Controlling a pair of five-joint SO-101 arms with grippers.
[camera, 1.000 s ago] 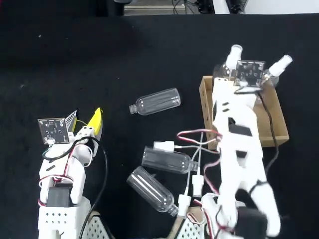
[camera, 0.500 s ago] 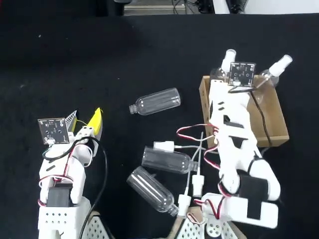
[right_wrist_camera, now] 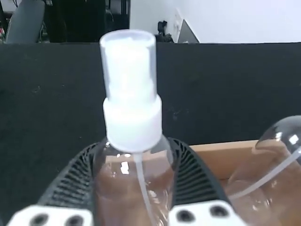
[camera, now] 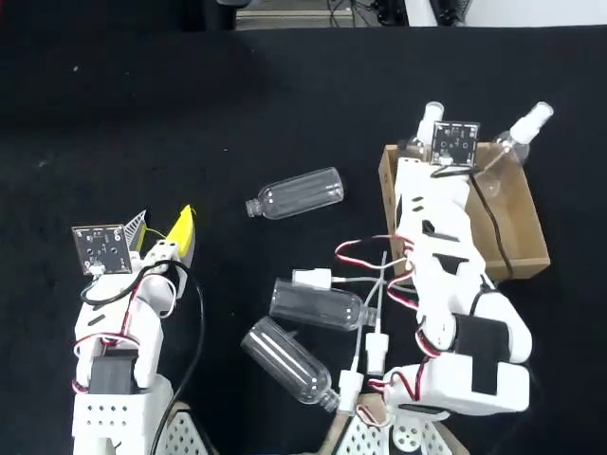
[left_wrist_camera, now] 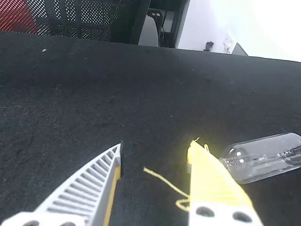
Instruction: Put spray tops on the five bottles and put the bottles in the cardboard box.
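right gripper [right_wrist_camera: 135,157] clamps capped bottle [right_wrist_camera: 132,181] at cardboard box [camera: 524,230] 11 o'clock corner; second bottle [camera: 519,140] probably inside, 1 o'clock. left gripper [left_wrist_camera: 155,162] part open.

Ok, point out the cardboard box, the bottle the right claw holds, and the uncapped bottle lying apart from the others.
cardboard box [camera: 526,223]: high view, bare floor inside.
held bottle [right_wrist_camera: 133,125]: right wrist view, white spray collar.
lone uncapped bottle [camera: 299,192]: high view, middle of clear body.

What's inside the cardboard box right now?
A spray-topped bottle held in the right gripper at the far wall, and a second bottle leaning in the far corner. The right arm covers part of the cardboard box floor; anything under it is hidden.
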